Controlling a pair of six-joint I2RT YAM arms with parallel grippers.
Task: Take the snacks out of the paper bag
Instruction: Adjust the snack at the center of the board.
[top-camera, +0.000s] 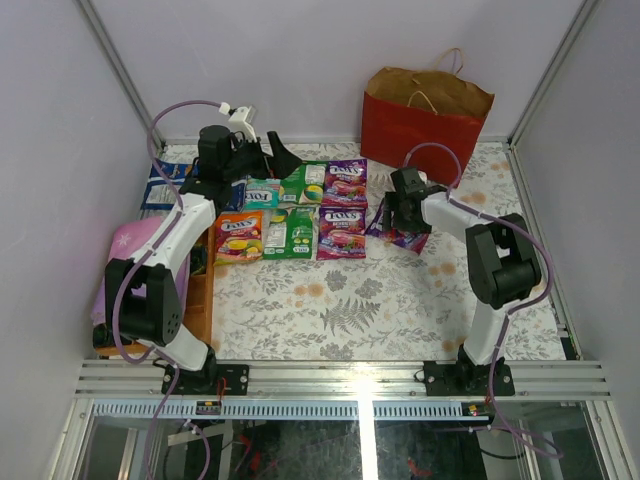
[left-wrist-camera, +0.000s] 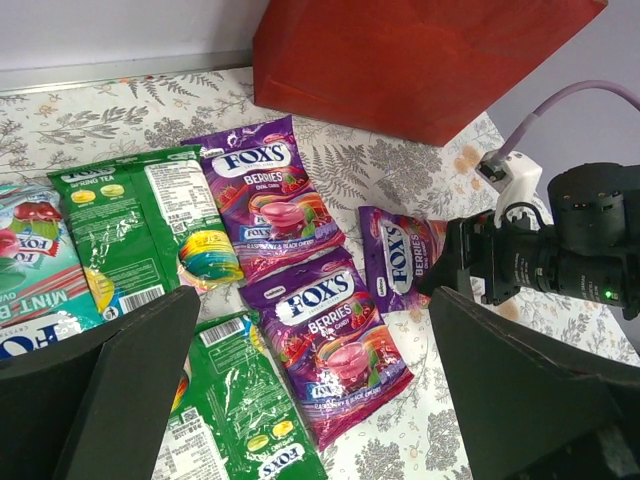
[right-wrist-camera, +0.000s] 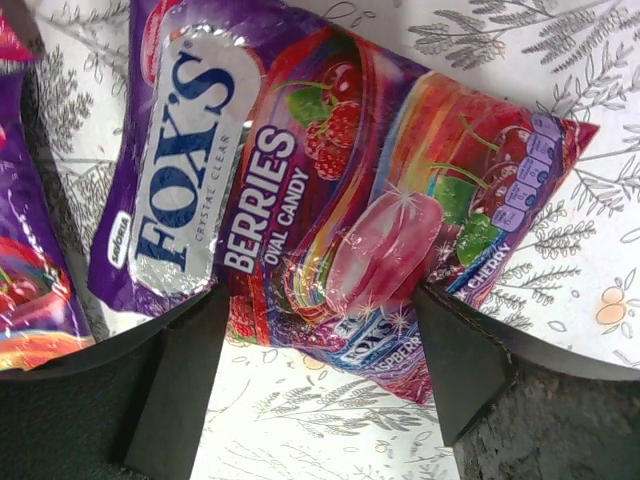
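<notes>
Right gripper (right-wrist-camera: 318, 300): jaws spread, one finger on either side of the lower edge of a purple packet (right-wrist-camera: 300, 180). That packet lies on the table (top-camera: 380, 310), just right of the others; cannot tell whether the fingers touch it. Left gripper (left-wrist-camera: 312, 300): jaws spread wide, hanging over the laid-out packets (top-camera: 290, 232), which sit in two rows left of centre, purple, green, orange and teal. Bag (top-camera: 420, 125) stands upright at the far edge, apart from both grippers; its inside is hidden.
</notes>
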